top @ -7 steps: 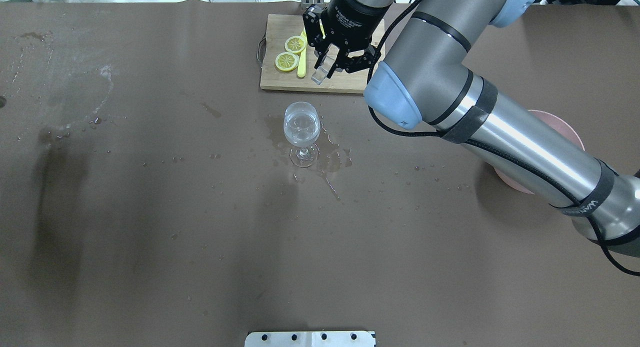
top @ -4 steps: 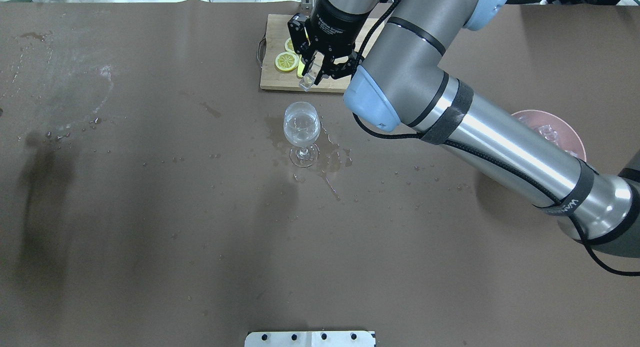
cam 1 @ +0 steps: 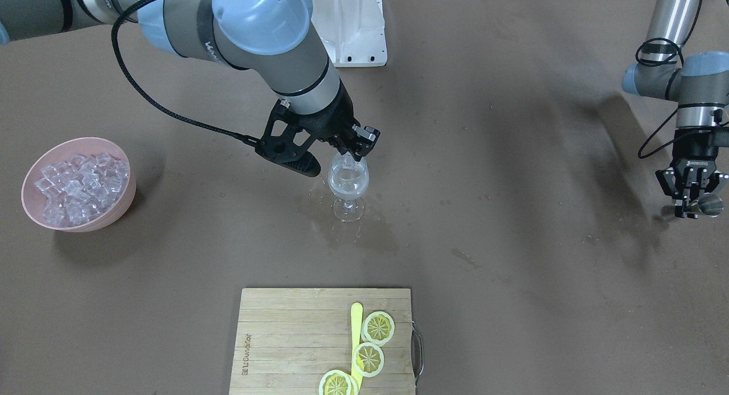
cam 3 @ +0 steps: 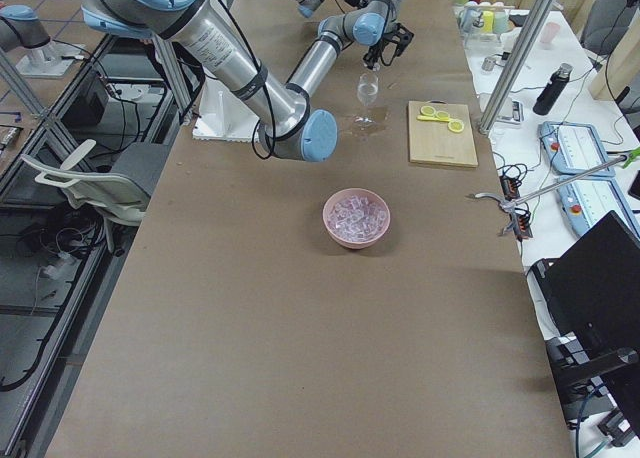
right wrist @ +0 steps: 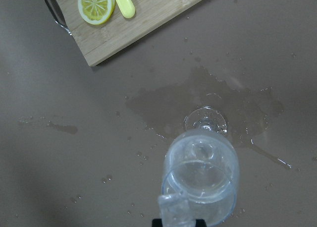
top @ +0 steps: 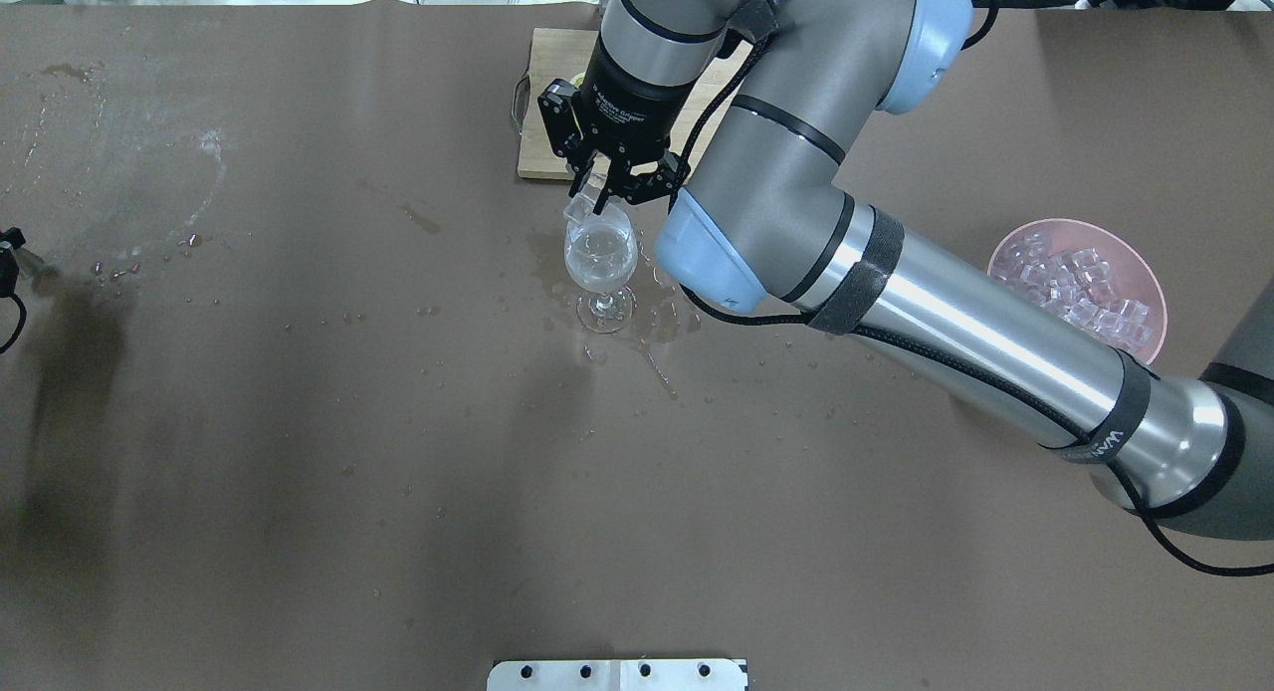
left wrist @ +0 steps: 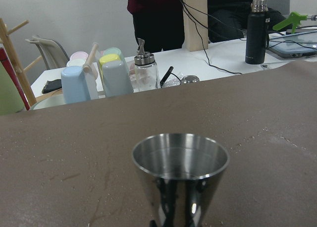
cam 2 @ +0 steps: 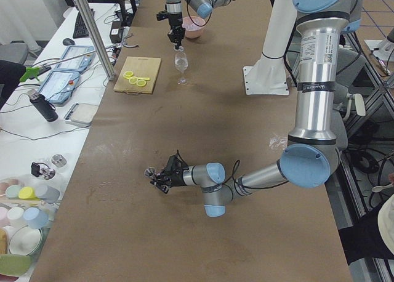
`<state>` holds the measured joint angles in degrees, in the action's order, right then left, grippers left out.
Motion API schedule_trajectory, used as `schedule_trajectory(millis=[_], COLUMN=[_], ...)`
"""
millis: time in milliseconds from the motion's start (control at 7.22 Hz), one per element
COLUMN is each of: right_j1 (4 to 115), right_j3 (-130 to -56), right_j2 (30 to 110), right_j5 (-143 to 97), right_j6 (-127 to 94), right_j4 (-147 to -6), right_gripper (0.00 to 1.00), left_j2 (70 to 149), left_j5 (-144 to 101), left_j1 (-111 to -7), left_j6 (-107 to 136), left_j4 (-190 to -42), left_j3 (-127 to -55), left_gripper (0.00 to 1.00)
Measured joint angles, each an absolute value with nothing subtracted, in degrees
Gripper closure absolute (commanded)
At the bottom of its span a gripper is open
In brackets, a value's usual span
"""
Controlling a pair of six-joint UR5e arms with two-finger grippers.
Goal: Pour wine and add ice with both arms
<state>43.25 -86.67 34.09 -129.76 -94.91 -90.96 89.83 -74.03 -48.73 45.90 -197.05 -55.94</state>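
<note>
A wine glass [top: 600, 253] holding clear wine stands mid-table; it also shows in the front view [cam 1: 348, 184] and the right wrist view [right wrist: 200, 175]. My right gripper [top: 597, 195] is shut on one clear ice cube [top: 577, 211] and holds it just above the glass rim; the cube [right wrist: 174, 209] sits at the rim's edge in the wrist view. A pink bowl [top: 1145, 318] holds many ice cubes [cam 1: 77, 181]. My left gripper [cam 1: 690, 206] is far off at the table's left side, shut on a steel cup [left wrist: 181, 172] that is upright.
A wooden cutting board [cam 1: 285, 338] with lemon slices [cam 1: 378, 328] and a yellow knife lies beyond the glass. A wet puddle [top: 662, 318] surrounds the glass foot. A white stand base [cam 1: 353, 25] sits at the robot's edge. Bottles and cups stand off the table [left wrist: 114, 76].
My right gripper has carried the ice cube from over the cutting board toward me, to just above the glass. The pink bowl is now uncovered. The left gripper's edge has entered at the left.
</note>
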Motion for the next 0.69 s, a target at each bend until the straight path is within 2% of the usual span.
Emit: schedule_trajectory(millis=[277,693], right_j1=[43.17,43.13], right_j3=[-88.19,-88.89], right_j2=[36.66,38.79], right_j5=[-130.08,-130.09], right_j6=[-94.99,-95.20], right_j4=[-88.31,-86.17], right_gripper=[1.00,1.00], left_j2=[89.70,88.88], left_j5=[-72.85,-73.14], left_j1=[-47.04,-46.46], left_j6=[46.21,45.99], left_j4=[-198.25,-199.14], left_j3=[-54.74,-54.80], left_gripper=[1.00,0.47])
